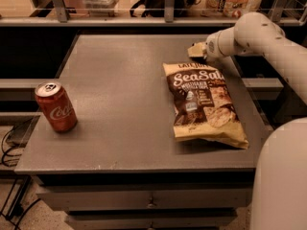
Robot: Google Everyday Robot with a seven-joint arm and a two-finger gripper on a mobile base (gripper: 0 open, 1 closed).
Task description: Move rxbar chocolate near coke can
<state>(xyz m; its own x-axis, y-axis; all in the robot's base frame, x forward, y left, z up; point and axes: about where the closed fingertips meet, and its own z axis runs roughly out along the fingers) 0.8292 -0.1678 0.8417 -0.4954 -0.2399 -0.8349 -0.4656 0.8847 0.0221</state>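
Bench [120, 143] holds it all. Arm [259, 32] reaches over the right edge. Chip bag [206, 104] lies flat right of centre. Coke can [55, 107] stands upright at the left edge, well apart. Gripper [196, 49] sits low just past the bag's far end, probably for the rxbar chocolate, which I can't make out. Open or closed: can't tell.

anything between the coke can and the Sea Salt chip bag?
No. Camera view shows only bare tabletop between coke can and chip bag. Gripper sits at the bag's far end.
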